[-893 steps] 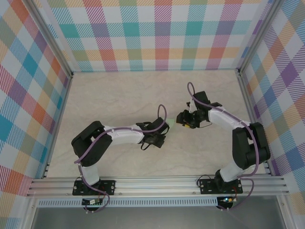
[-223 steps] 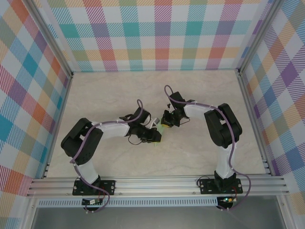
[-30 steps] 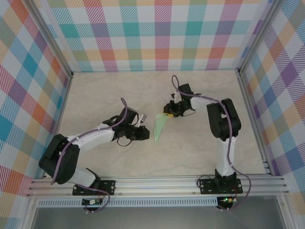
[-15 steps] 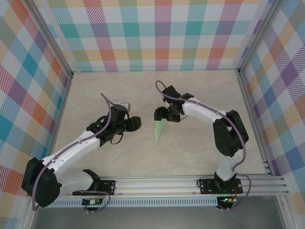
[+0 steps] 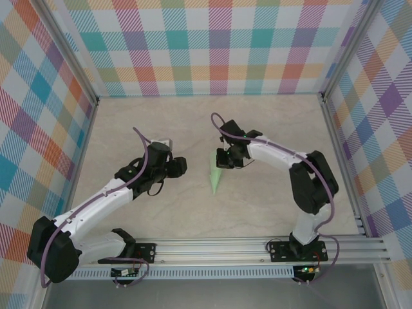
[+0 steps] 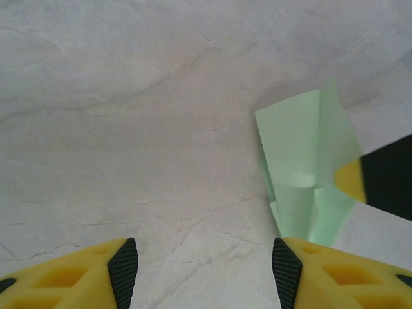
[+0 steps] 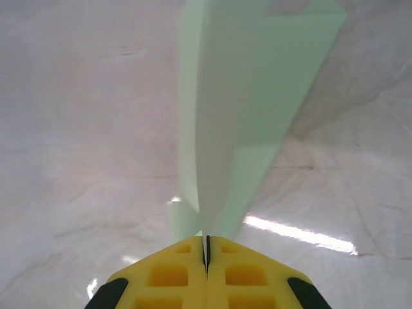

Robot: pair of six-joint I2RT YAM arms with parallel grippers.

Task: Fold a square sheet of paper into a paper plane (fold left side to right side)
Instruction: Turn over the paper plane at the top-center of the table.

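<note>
The square sheet of paper stands folded into a narrow pale green paper plane, its point toward the near side of the table. My right gripper is shut on its wide far end; in the right wrist view the creased layers rise straight out from between the closed yellow fingers, with the right gripper pinching the fold. My left gripper stands open to the left of the plane, apart from it. In the left wrist view the plane lies ahead and right of the open left gripper.
The pale marbled table top is walled by checked panels at the back and both sides. An aluminium rail runs along the near edge by the arm bases. One yellow finger of the right gripper shows beside the plane.
My left gripper let go, opened and drew back to the left. My right gripper shut on the plane. The plane has hardly moved.
</note>
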